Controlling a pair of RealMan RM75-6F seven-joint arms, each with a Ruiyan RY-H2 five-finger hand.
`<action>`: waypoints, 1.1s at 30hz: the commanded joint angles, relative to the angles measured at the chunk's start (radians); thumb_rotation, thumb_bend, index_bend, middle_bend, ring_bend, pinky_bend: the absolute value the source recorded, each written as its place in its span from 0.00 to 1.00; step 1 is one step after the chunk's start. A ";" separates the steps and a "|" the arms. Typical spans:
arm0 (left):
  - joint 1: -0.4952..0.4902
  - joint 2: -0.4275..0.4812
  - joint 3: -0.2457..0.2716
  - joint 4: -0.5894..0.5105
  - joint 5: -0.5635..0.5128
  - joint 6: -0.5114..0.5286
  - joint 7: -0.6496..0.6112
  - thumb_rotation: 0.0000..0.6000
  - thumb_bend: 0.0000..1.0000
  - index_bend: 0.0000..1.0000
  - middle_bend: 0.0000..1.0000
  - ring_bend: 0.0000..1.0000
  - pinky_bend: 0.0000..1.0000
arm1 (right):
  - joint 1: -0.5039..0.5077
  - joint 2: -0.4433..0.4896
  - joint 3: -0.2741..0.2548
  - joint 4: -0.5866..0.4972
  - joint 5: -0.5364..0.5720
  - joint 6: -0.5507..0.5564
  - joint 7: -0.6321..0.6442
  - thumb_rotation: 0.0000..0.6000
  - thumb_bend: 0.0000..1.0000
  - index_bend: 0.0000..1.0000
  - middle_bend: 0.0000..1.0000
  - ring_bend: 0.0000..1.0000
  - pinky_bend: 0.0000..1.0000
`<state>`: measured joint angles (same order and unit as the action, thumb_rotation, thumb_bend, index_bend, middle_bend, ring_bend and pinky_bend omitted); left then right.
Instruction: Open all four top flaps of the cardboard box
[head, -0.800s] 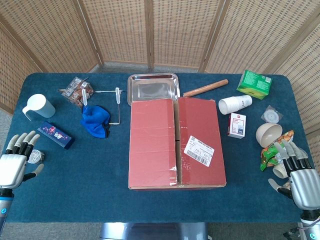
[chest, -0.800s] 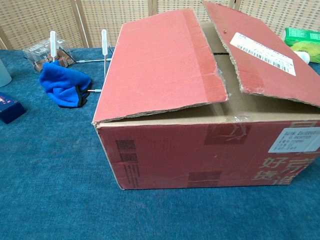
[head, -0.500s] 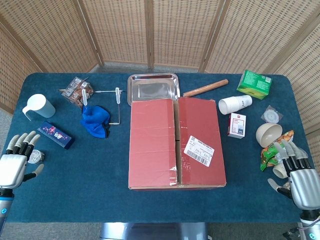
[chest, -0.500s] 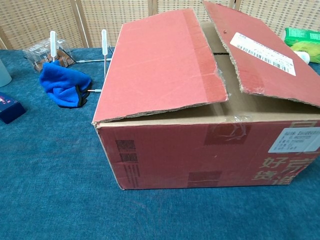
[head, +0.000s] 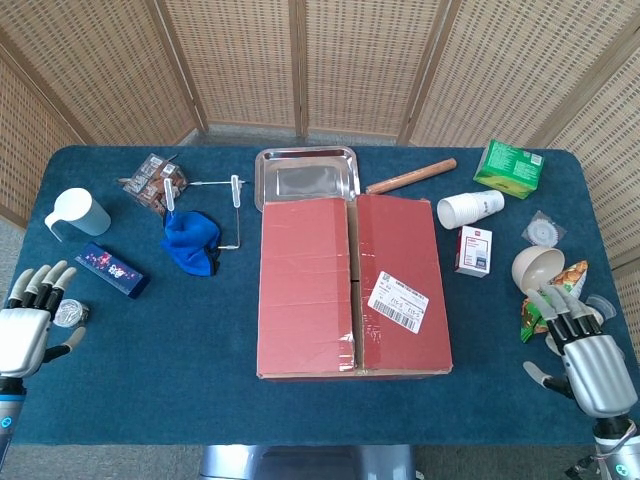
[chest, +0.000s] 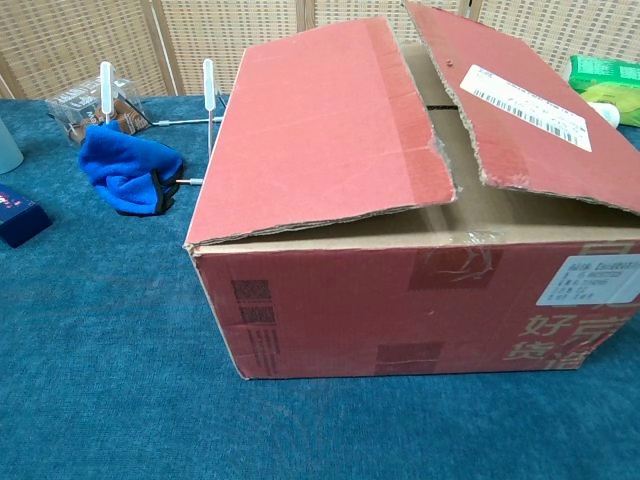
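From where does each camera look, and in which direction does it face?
Head view: high above the near table edge, looking down on the box; the left hand and right hand show at the bottom corners, open.
Chest view: above the box top, looking down at a slant, facing the box's near wall and its two raised flaps; none of the robot's body shows.
Shared: the box, the blue cloth, the label.

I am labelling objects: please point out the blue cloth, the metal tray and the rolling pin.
blue cloth (head: 192, 241), head view, middle of the folds.
metal tray (head: 305, 180), head view, bare bottom.
rolling pin (head: 411, 176), head view, middle of the shaft.
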<state>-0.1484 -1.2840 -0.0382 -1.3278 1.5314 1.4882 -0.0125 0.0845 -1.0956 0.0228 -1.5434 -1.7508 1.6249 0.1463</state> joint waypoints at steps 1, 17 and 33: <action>-0.001 -0.001 0.000 -0.004 0.001 -0.001 0.010 1.00 0.06 0.00 0.00 0.00 0.00 | 0.018 0.023 -0.021 0.012 -0.040 -0.007 0.063 1.00 0.02 0.00 0.00 0.00 0.17; -0.007 -0.013 -0.004 0.005 -0.010 -0.016 0.028 1.00 0.06 0.00 0.00 0.00 0.00 | 0.127 0.046 -0.048 -0.005 -0.179 -0.033 0.203 1.00 0.00 0.00 0.00 0.00 0.17; -0.018 -0.035 -0.014 0.038 -0.054 -0.064 0.042 1.00 0.06 0.00 0.00 0.00 0.00 | 0.250 0.101 -0.057 -0.127 -0.241 -0.142 0.195 1.00 0.00 0.00 0.00 0.00 0.17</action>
<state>-0.1656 -1.3175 -0.0520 -1.2925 1.4801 1.4271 0.0294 0.3219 -0.9999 -0.0327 -1.6587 -1.9852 1.4968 0.3465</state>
